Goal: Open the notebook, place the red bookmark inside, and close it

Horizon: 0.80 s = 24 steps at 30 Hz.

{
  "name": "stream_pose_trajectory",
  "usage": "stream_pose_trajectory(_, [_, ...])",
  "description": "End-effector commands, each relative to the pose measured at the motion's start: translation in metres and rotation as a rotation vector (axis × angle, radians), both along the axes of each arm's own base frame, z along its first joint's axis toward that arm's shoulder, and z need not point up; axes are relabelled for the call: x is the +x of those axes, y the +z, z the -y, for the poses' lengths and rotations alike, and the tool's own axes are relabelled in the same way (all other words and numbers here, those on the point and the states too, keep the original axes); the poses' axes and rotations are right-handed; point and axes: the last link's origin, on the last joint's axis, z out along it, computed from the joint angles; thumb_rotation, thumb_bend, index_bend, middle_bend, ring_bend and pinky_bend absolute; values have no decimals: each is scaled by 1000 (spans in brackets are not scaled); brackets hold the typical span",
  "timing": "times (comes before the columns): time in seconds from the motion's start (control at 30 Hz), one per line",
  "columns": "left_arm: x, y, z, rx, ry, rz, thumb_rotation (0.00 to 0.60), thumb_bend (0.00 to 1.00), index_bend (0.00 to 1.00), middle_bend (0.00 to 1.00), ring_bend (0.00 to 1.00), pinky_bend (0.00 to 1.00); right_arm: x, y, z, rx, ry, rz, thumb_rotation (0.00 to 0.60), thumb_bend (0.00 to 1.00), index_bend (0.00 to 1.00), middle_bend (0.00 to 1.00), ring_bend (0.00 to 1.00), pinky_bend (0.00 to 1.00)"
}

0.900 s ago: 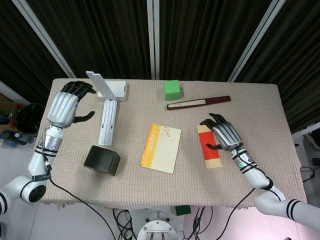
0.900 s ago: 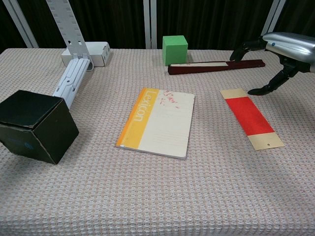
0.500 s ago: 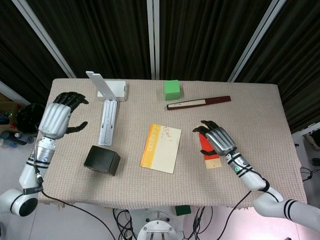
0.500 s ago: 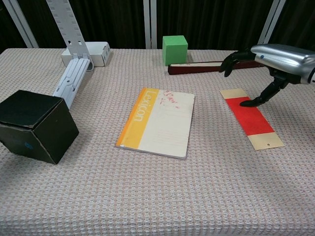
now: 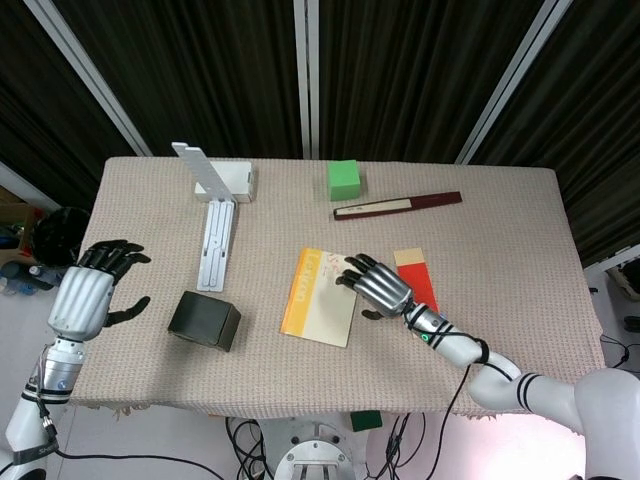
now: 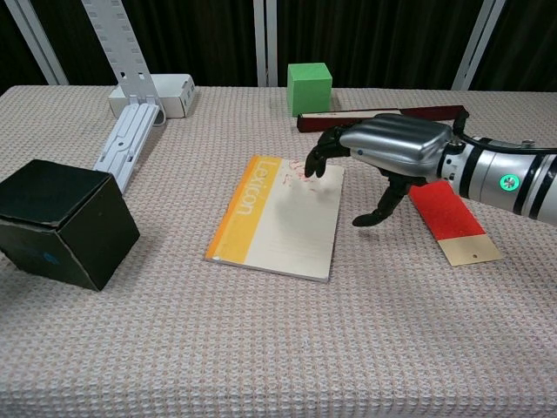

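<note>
The thin notebook with the cream cover and orange spine strip [image 5: 322,297] lies shut and flat near the middle of the table with the woven beige cloth [image 5: 500,210]. The flat red bookmark with tan ends [image 6: 446,213] lies flat just to its right, not touching it.

The robot's right hand [image 5: 378,285] hangs over the right edge of the notebook, palm down. Its fingers [image 6: 315,157] are spread apart and hold nothing. The thumb points down toward the cloth between the notebook and the bookmark. I cannot tell if any fingertip touches the cover yet.

The left hand [image 5: 88,295] is far off, over the left edge of the table, with its fingers apart and nothing in them.

I think the step now is to open the cover. The open side of the notebook is on the right, where the hand is, so that is a good place to start. To do it well, the hand should slip a fingertip or the thumb under the top cover only, not under the whole notebook, then lift and turn it over to the left. The notebook is light and may slide on the cloth, so a slow lift is best. The hand should also keep from bumping the bookmark.

The black box [image 5: 204,320], the green cube [image 5: 343,179], the long dark red stick [image 5: 397,206] and the white bracket [image 5: 215,225] are well away.
</note>
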Motion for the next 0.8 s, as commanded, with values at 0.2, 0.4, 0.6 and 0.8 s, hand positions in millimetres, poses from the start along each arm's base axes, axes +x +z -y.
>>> stream_pose_trajectory(0.2, [-4, 0, 4, 3, 4, 12, 600, 155, 341, 265, 192, 208, 3, -15, 3, 19, 42, -28, 600, 127, 287, 251, 94, 161])
stream_pose_trajectory(0.4, [-4, -1, 3, 0, 2, 8, 600, 155, 340, 265, 192, 208, 8, -21, 5, 20, 51, -24, 600, 127, 287, 250, 94, 161])
stream_pose_trajectory(0.6, [-5, 0, 5, 1, 2, 4, 600, 155, 340, 266, 192, 208, 11, -23, 8, 14, 58, -21, 600, 127, 287, 250, 94, 161])
stream_pose_trajectory(0.8, [-6, 0, 5, -3, -1, -2, 600, 156, 340, 265, 192, 208, 13, -23, 9, 11, 66, -36, 600, 127, 287, 250, 94, 161])
